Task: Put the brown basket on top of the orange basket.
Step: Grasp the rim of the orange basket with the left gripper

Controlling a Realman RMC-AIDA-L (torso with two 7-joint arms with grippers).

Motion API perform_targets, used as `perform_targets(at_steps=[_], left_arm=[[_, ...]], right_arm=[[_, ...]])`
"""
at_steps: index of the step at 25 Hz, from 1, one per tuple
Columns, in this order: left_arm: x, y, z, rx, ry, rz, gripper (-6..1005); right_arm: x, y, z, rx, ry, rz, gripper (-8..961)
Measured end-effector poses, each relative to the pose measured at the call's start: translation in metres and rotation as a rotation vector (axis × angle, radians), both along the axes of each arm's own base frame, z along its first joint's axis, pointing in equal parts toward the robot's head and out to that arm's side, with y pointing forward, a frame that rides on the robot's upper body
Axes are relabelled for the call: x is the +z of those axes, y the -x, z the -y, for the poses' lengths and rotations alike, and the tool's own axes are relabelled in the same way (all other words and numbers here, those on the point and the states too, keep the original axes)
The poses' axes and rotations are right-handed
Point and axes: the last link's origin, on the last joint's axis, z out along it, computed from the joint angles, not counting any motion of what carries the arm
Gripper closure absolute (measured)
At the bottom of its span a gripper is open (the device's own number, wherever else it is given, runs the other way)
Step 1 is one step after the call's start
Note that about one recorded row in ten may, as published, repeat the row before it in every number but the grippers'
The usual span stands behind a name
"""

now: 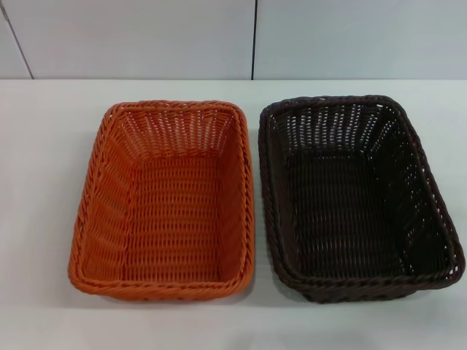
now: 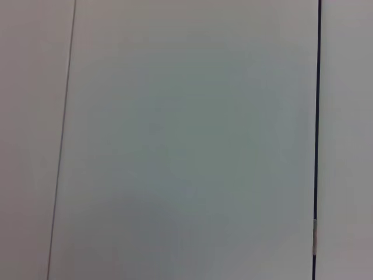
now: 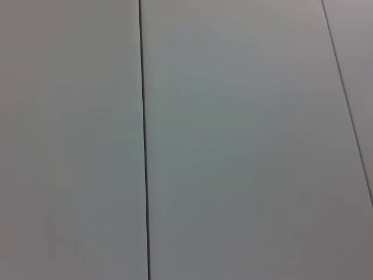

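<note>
The orange basket [image 1: 164, 200] sits on the white table in the head view, left of centre, upright and empty. The brown basket [image 1: 357, 195] sits right beside it on the right, upright and empty, with a narrow gap between their rims. Neither gripper nor arm shows in the head view. Both wrist views show only pale panelled surface with dark seams, no baskets and no fingers.
The white table [image 1: 44, 146] extends around both baskets, with bare surface to the left, behind and in front. A pale wall with a dark vertical seam [image 1: 254, 40] stands behind the table's far edge.
</note>
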Motion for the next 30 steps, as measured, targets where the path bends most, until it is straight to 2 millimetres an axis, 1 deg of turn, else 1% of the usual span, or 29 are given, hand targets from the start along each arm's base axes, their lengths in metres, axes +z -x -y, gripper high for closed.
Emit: perform_targets(at_steps=[10,13,14,16,17,18,20,21,22,23,24,25,26,27,28,30], left_arm=[[0.000,0.000,0.000,0.001,0.001,0.000,207],[-0.004,-0.001,-0.006,0.001,0.039,0.022,214],[-0.006,-0.002,-0.011,0.003,0.072,0.041,216],[-0.006,-0.002,-0.011,0.003,0.072,0.041,221],[-0.003,-0.010,-0.027,-0.006,0.168,0.064,224],[-0.003,-0.010,-0.027,-0.006,0.168,0.064,226],[0.006,-0.029,-0.047,-0.021,0.282,0.044,231],[0.006,-0.029,-0.047,-0.021,0.282,0.044,233],[0.012,-0.048,-0.059,-0.035,0.347,0.028,236],[0.015,-0.056,-0.062,-0.034,0.371,0.025,238],[0.020,-0.070,-0.066,-0.022,0.411,0.021,241],[0.020,-0.070,-0.066,-0.022,0.411,0.021,243],[0.024,-0.080,-0.068,-0.005,0.436,0.022,245],[0.030,-0.103,-0.070,0.021,0.487,0.011,248],[0.031,-0.109,-0.069,0.034,0.509,0.004,250],[0.033,-0.132,-0.066,0.057,0.567,-0.023,255]], right_arm=[[-0.002,0.002,-0.001,0.009,0.011,0.001,276],[-0.002,0.003,-0.002,0.011,0.011,0.002,276],[-0.002,0.003,-0.002,0.012,0.011,0.002,276],[-0.002,0.003,-0.002,0.012,0.011,0.002,276],[-0.002,0.003,-0.002,0.012,0.011,0.002,276],[-0.002,0.003,-0.003,0.014,0.012,0.002,276],[-0.002,0.004,-0.004,0.015,0.015,0.002,276],[-0.002,0.004,-0.005,0.016,0.017,0.002,276],[-0.002,0.004,-0.006,0.016,0.019,0.002,276],[-0.002,0.004,-0.007,0.016,0.022,0.002,276],[-0.002,0.004,-0.007,0.016,0.023,0.002,276],[-0.003,0.004,-0.008,0.015,0.027,0.001,277],[-0.003,0.004,-0.008,0.013,0.029,0.000,277],[-0.003,0.004,-0.008,0.012,0.032,0.000,277],[-0.004,0.003,-0.008,0.009,0.034,-0.001,277],[-0.003,0.003,-0.008,0.007,0.034,0.000,277]])
